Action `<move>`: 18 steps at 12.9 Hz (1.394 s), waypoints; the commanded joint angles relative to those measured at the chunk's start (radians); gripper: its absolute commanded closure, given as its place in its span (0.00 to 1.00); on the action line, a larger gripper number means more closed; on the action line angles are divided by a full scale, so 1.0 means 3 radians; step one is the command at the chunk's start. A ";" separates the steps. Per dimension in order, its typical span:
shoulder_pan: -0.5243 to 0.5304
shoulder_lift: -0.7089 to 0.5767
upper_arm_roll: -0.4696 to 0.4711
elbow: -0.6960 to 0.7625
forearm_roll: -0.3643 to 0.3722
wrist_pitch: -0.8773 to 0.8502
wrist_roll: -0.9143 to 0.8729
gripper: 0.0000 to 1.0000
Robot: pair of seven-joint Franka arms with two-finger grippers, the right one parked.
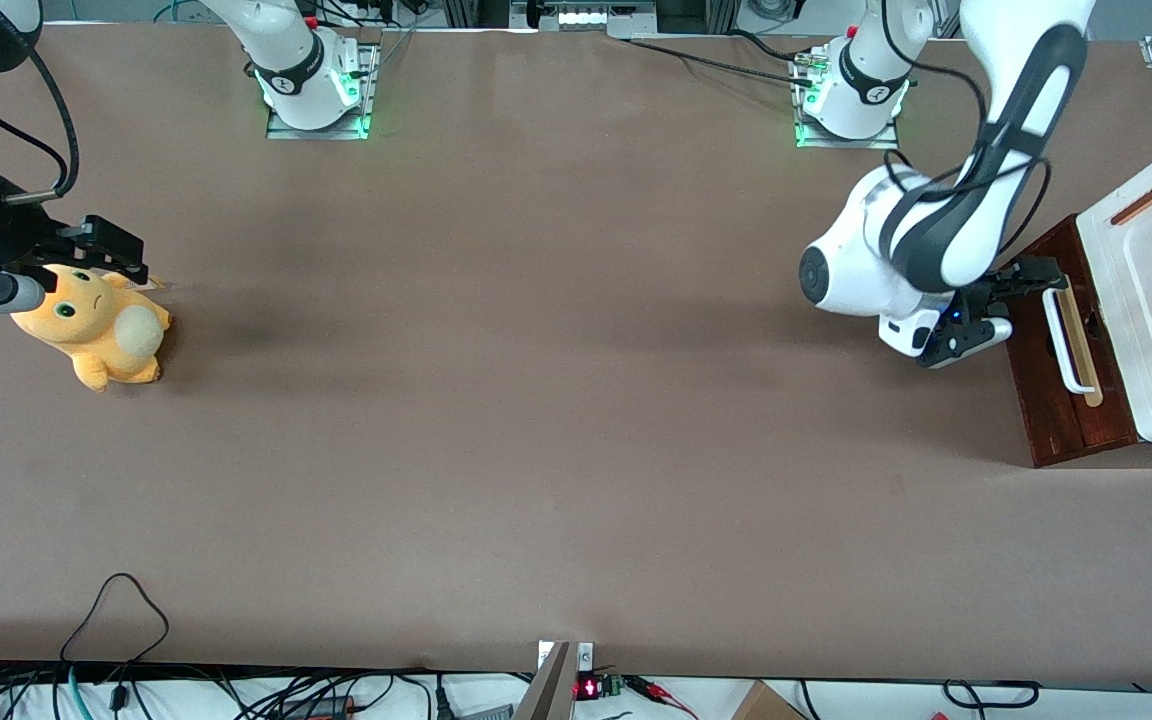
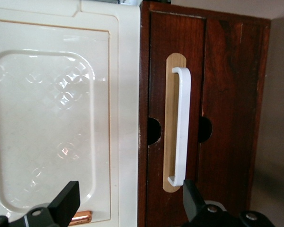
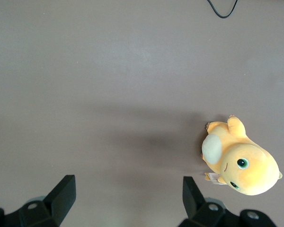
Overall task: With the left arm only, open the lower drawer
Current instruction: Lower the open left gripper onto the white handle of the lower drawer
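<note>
Gripper point(image 1: 1006, 300): we see its fingers spread apart just in front of the drawer, but the left arm point(image 1: 946, 230) covers the wrist above it; in the wrist view the picture's edge cuts off both fingers point(image 2: 66, 203) at their base.
Lower drawer point(image 1: 1061, 370): we see only its dark front; the upper drawer's front shows between it and the white top point(image 1: 1151, 290), and we cannot tell whether the drawer is pulled out at all.
Handle point(image 1: 1064, 345): its end nearest the gripper is partly covered by one finger.
White top: the picture's edge cuts it off.
Plush toy point(image 1: 96, 325): the parked gripper covers part of its head.
</note>
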 commanded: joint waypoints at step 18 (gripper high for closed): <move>0.0442 0.0900 0.0017 0.0134 0.1245 -0.0243 -0.0163 0.34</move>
